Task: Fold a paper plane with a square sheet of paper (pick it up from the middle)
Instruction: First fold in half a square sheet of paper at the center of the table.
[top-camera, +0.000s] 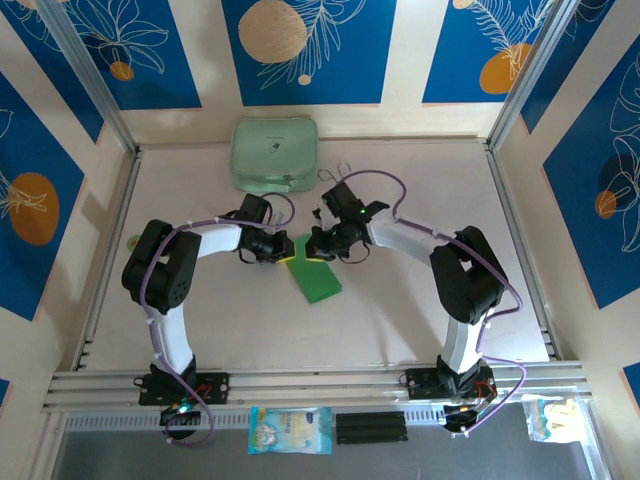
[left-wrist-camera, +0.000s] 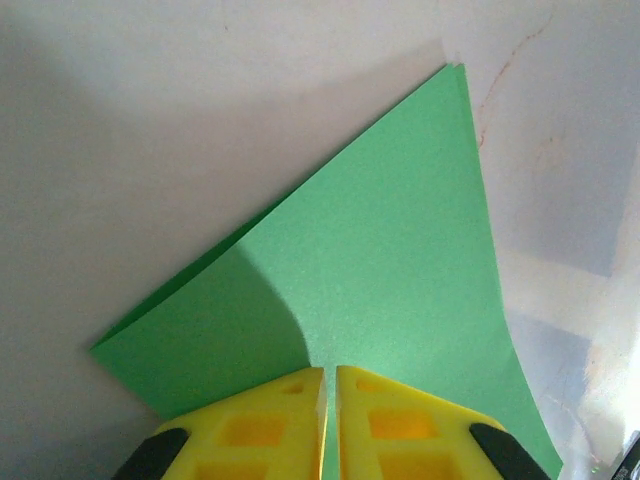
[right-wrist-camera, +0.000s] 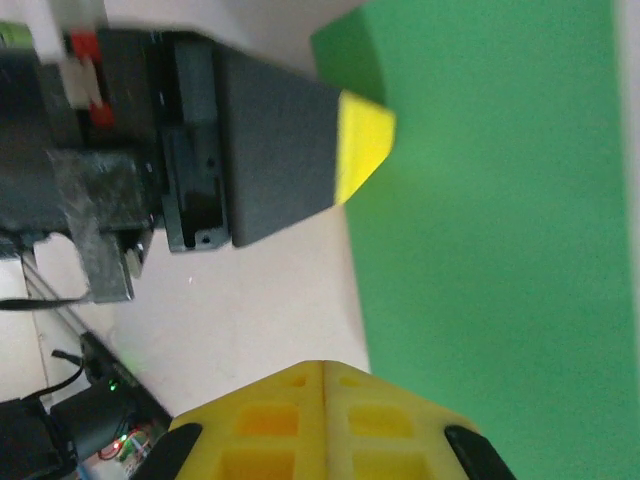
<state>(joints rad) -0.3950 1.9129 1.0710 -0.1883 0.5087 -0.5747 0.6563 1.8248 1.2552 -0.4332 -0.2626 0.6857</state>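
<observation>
The square sheet of paper (top-camera: 318, 280) is bright green and lies folded double on the table's middle. In the left wrist view the sheet (left-wrist-camera: 380, 260) spreads away from the fingers, with two layers showing at its far corner and left edge. My left gripper (left-wrist-camera: 331, 370) is slightly open at its near edge, and green shows in the thin slit between the yellow fingers. It reaches the sheet's upper left corner (top-camera: 285, 250). My right gripper (right-wrist-camera: 323, 365) is shut with nothing in it, just off the paper's edge (right-wrist-camera: 490, 250), by the sheet's top (top-camera: 318, 245).
A pale mint case (top-camera: 274, 152) sits at the back of the table, with thin wire tongs (top-camera: 338, 175) to its right. The left gripper's finger (right-wrist-camera: 365, 140) hangs close in front of the right wrist camera. Packets (top-camera: 290, 430) lie below the rail.
</observation>
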